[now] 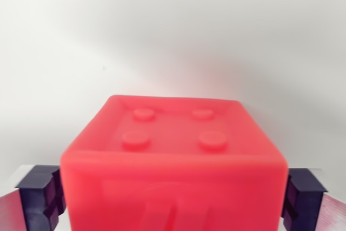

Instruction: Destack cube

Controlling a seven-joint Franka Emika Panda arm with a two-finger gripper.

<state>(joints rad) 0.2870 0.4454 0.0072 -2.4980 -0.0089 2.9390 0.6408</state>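
Wrist view — pincer (173,193) clamps red cube (173,160) over plain white surface (173,36).

We see the red cube (173,160) as smooth plastic with a soft, slightly waxy sheen, its four round studs moulded in. The hand's (173,201) dark purple pads (40,196) look matt and ridged. Behind, the white surface (173,36) appears smooth and matt.

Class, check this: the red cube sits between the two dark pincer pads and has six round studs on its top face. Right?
Not quite. The wrist view shows four round studs, not six, on the top face of the red cube. It does sit between the two dark pads of the pincer.
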